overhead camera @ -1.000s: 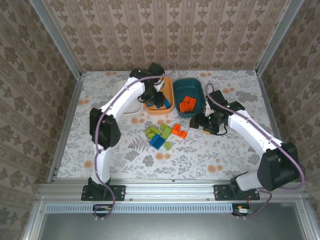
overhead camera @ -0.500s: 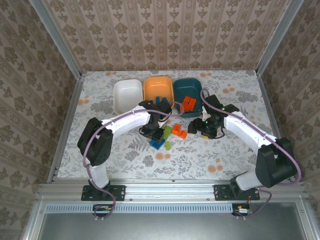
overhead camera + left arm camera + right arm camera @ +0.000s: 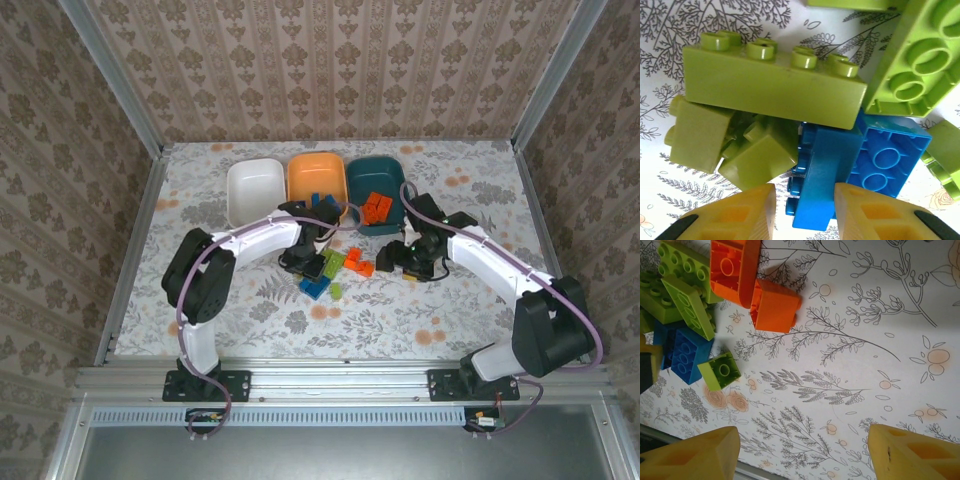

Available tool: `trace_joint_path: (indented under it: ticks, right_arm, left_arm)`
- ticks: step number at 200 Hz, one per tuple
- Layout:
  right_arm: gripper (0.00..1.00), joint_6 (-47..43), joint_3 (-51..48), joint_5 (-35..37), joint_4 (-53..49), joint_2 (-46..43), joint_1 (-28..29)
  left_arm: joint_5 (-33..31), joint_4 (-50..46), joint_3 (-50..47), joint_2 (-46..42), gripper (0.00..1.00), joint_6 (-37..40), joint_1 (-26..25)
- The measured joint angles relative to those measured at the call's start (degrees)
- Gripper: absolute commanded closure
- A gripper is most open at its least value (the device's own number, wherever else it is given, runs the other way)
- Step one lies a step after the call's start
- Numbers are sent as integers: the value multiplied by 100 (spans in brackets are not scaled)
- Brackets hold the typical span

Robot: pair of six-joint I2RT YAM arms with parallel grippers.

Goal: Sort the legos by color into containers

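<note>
We are straddling a blue brick (image 3: 822, 172) among lime green bricks (image 3: 770, 90) on the table (image 3: 665, 30) with our left gripper (image 3: 805, 194); we cannot tell whether it is clenched. Our right gripper (image 3: 804, 434) is hovering released near orange bricks (image 3: 775, 305).

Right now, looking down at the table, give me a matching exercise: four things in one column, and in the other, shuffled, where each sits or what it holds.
Column one:
1. white bowl
2. orange bowl
3. dark teal bowl
4. lime green bricks

Column two:
A. holds orange bricks
B. loose on the table
C. leftmost in the row of bowls
D. holds blue bricks

Pairs: 1-C, 2-D, 3-A, 4-B
</note>
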Motion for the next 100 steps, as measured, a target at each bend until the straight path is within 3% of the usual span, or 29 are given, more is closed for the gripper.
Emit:
trace_joint_path:
  ticks: [100]
  right_arm:
    - [31, 20, -4, 0, 13, -31, 0]
  left_arm:
    - [313, 181, -118, 9, 67, 66, -20]
